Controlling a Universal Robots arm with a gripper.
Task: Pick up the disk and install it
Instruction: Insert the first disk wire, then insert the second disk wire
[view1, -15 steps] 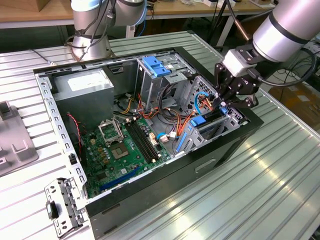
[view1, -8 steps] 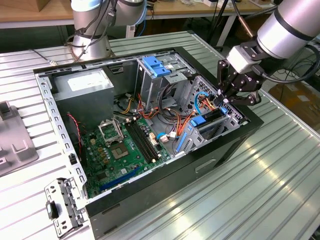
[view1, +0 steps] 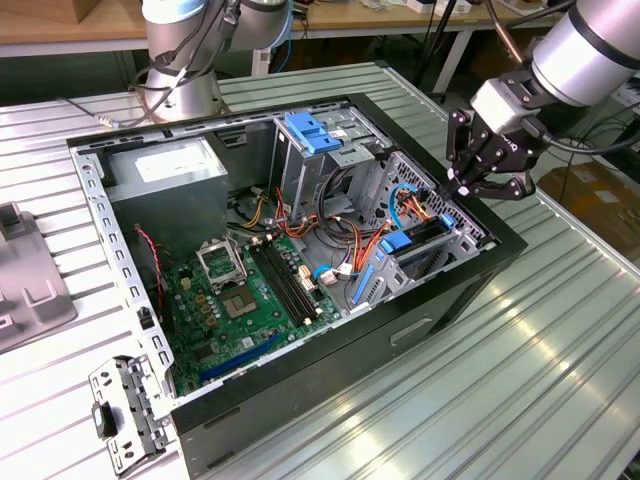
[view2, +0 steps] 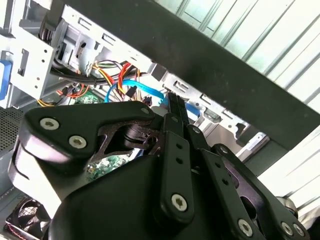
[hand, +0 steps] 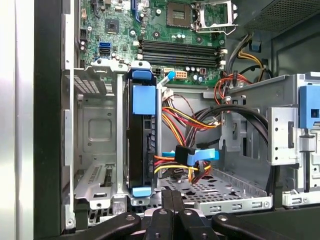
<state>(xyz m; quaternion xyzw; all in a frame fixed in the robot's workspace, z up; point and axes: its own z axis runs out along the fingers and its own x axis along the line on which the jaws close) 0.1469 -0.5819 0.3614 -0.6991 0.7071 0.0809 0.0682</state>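
Black gripper linkages crowd the second wrist view, where the gripper (view2: 175, 107) has its fingers pressed together with nothing between them, their tips just above the drive bay. Much of the case interior behind them is hidden there; orange, yellow and blue cables (view2: 117, 82) show past the knuckles. In the first wrist view the gripper (hand: 171, 197) is cut off at the frame edge and parts of the black linkages show beside the fingers, again together.

That same view gives the clearest look at the disk (hand: 143, 145): it stands on edge inside the metal drive cage (hand: 97, 125), with a blue rail along its upper side. Its long axis runs from the gripper toward the motherboard (hand: 160, 25). Its label face cannot be seen.

From the exterior view the disk (view1: 412, 240) is a dark sliver with blue ends in the cage, and the gripper (view1: 462, 190) hangs close above the computer case (view1: 330, 340) at its edge toward the exterior view's right.
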